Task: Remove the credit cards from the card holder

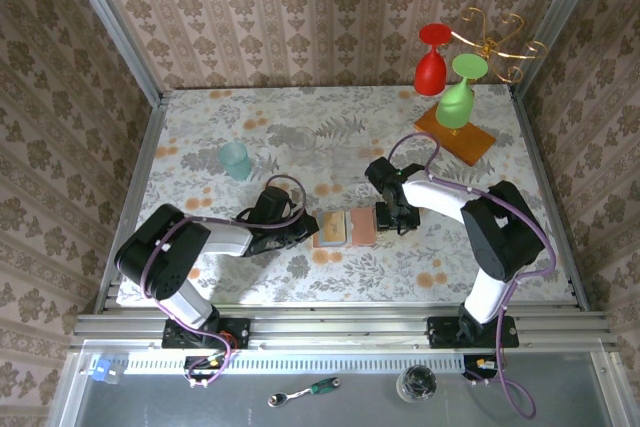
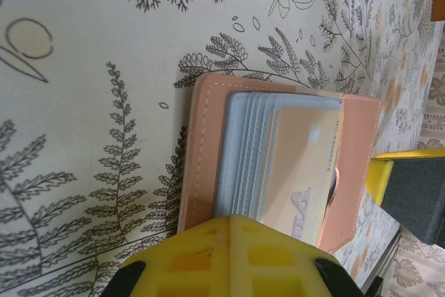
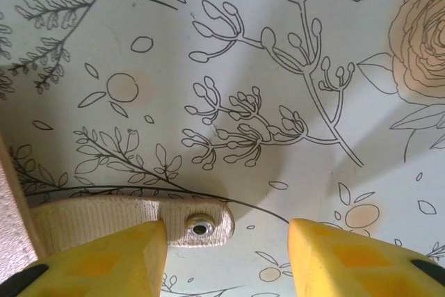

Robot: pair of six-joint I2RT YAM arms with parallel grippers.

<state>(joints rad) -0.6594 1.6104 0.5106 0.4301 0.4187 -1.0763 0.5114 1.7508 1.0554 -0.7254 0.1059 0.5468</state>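
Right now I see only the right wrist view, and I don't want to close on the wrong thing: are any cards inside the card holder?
Observer: Yes. The left wrist view shows a tan card tucked in the grey-blue pocket of the card holder.
Operator: Where is the other arm?
Observer: From above, the left gripper sits shut at the card holder's left edge.
Operator: And where am I relative to the holder?
Observer: From above, the right gripper is just off its right edge, opposite the left one.
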